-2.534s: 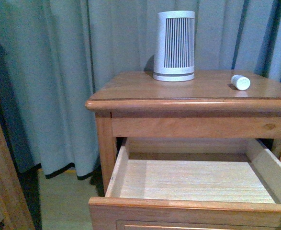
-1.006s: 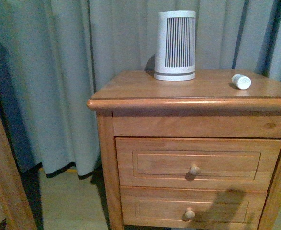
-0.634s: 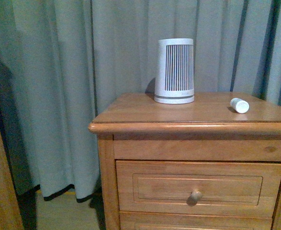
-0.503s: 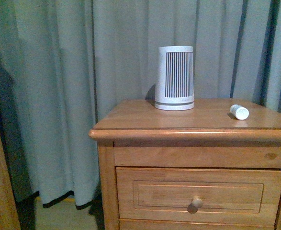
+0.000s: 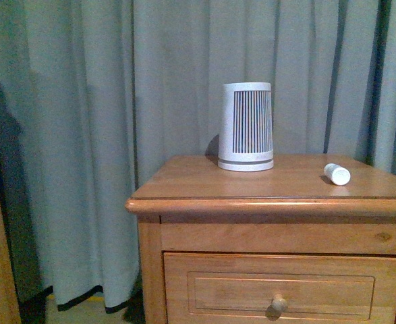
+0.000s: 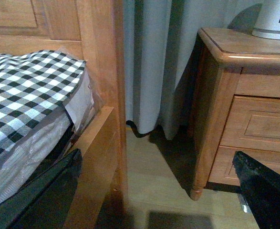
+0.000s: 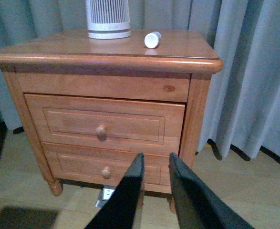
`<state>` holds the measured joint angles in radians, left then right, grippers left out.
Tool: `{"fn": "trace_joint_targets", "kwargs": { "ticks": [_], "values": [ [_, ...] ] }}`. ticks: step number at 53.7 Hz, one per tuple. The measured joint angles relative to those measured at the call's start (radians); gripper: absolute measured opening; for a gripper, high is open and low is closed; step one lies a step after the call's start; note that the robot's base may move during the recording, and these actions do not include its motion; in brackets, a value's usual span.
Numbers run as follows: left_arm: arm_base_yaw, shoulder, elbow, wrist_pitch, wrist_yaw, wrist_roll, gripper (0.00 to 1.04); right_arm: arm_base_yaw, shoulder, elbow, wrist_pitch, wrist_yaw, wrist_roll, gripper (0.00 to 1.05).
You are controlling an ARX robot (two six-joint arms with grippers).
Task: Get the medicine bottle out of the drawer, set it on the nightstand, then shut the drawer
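The medicine bottle (image 5: 337, 173) lies on its side on the nightstand (image 5: 265, 204) top, near the right edge; expect it light, rigid, smooth and prone to roll, so you would grip across the barrel. Its long axis runs back-left to front-right, one round end toward you. The drawer (image 7: 104, 125) looks shut; right gripper (image 7: 155, 177) empty, jaws narrowly parted, left gripper (image 6: 159, 191) spread and empty.

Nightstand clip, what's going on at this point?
Nothing is being handled. The medicine bottle lies on its side on the nightstand top, apart from the white slatted device. The upper drawer looks pushed in, though slightly proud at one end. The right gripper hangs clear in front of the cabinet, holding nothing; the left gripper is open near the bed frame.
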<state>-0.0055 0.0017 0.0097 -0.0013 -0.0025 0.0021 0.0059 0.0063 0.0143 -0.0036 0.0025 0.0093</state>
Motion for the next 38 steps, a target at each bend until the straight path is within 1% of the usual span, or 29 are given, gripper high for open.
{"fn": "trace_joint_targets", "kwargs": {
  "ticks": [3, 4, 14, 24, 25, 30, 31, 36, 38],
  "values": [
    [0.000, 0.000, 0.000, 0.000, 0.000, 0.000, 0.98, 0.000, 0.000, 0.000, 0.000, 0.000, 0.000, 0.05],
    [0.000, 0.000, 0.000, 0.000, 0.000, 0.000, 0.98, 0.000, 0.000, 0.000, 0.000, 0.000, -0.002, 0.03],
    [0.000, 0.000, 0.000, 0.000, 0.000, 0.000, 0.98, 0.000, 0.000, 0.000, 0.000, 0.000, -0.005, 0.04],
    [0.000, 0.000, 0.000, 0.000, 0.000, 0.000, 0.98, -0.001, 0.000, 0.000, 0.000, 0.000, -0.006, 0.36],
    [0.000, 0.000, 0.000, 0.000, 0.000, 0.000, 0.98, -0.001, 0.000, 0.000, 0.000, 0.000, -0.006, 0.38],
    [0.000, 0.000, 0.000, 0.000, 0.000, 0.000, 0.98, -0.002, 0.000, 0.000, 0.000, 0.000, -0.006, 0.55],
    [0.000, 0.000, 0.000, 0.000, 0.000, 0.000, 0.98, -0.002, 0.000, 0.000, 0.000, 0.000, -0.006, 0.57],
    [0.000, 0.000, 0.000, 0.000, 0.000, 0.000, 0.98, -0.002, 0.000, 0.000, 0.000, 0.000, -0.006, 0.74],
    [0.000, 0.000, 0.000, 0.000, 0.000, 0.000, 0.98, -0.002, 0.000, 0.000, 0.000, 0.000, -0.006, 0.79]
  ]
}}
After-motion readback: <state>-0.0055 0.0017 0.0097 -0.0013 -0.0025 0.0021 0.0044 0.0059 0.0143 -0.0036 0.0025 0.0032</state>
